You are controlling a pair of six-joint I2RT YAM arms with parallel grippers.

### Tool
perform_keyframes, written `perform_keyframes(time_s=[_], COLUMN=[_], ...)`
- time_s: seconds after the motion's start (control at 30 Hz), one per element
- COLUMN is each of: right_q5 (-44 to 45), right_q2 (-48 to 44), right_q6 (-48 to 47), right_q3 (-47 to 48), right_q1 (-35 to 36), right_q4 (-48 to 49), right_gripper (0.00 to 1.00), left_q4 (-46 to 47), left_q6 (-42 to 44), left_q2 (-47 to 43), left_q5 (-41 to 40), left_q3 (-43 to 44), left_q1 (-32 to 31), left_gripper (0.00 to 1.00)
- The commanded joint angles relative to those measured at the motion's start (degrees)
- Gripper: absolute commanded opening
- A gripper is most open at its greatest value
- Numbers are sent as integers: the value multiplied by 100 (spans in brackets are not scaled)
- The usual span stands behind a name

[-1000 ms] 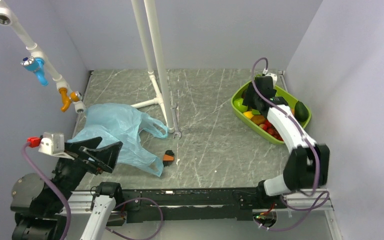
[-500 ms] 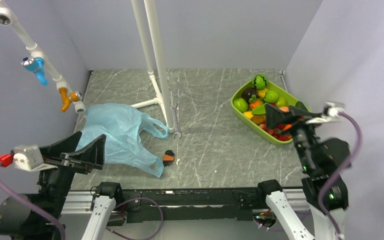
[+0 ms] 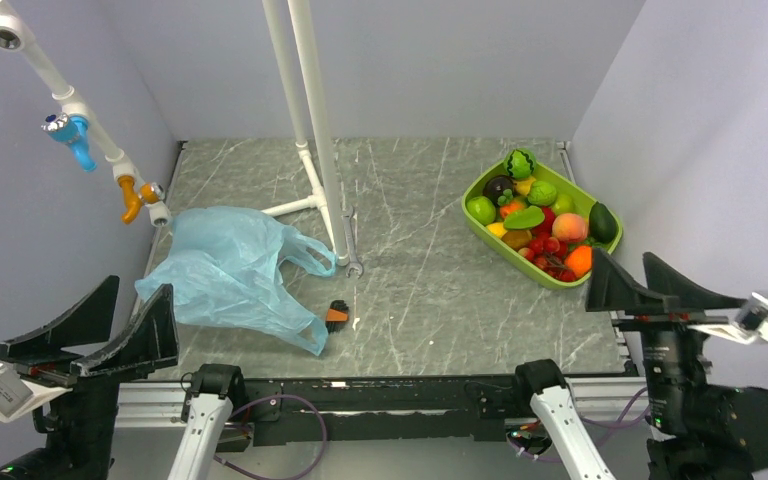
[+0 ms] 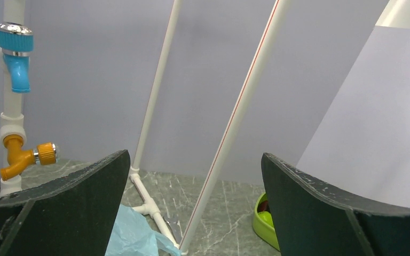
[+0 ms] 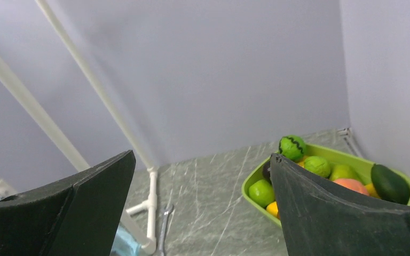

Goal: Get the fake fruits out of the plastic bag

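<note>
Grey marbled table (image 3: 430, 290) is seen from above, with a white pipe frame (image 3: 312, 110) standing at its far-middle.

The plastic bag (image 3: 222, 268) is laid on the left part of the table. It is thin, light blue, crinkled and flattened, with its two loop handles pointed right and toward the near edge. Any print on it is too small to be read. Whether anything is left inside cannot be told.

The lime-green tray (image 3: 558, 284) is set at the far right, well apart from the bag.

The left gripper (image 3: 138, 298) is held raised at the near-left corner with jaws spread wide and nothing between them. The right gripper (image 3: 623, 264) is held raised at the near-right, just beside the tray's near end, jaws likewise spread wide and empty.

The fake fruits (image 3: 540, 215) are piled in the tray, all glossy. A striped dark-green melon (image 3: 520, 163) is at the far end. A dark green oval fruit (image 3: 602, 222) is against the right rim. A flat green oval (image 3: 525, 217) lies mid-pile. A peach-coloured fruit (image 3: 569, 227) and an orange one (image 3: 579, 260) are nearer, and small red ones are at the near end.

A small black-and-orange tool (image 3: 336, 314) is lying just beside the bag's near handle.

No readable writing is made out anywhere.
</note>
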Motion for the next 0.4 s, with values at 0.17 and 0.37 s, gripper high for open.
perform_keyframes(time_s=[0.17, 0.37], right_q5=[719, 737], right_q2=[-71, -110], right_q6=[-113, -205], right_q3=[400, 224], right_q1=[-11, -13], right_q4=[-234, -175], right_gripper=[100, 100], left_q4=[183, 164], left_q6=[-53, -62], left_q2=[-122, -140], left_q5=[-97, -97], left_q3=[-111, -144], left_q1=[-10, -10], left_gripper=[99, 99])
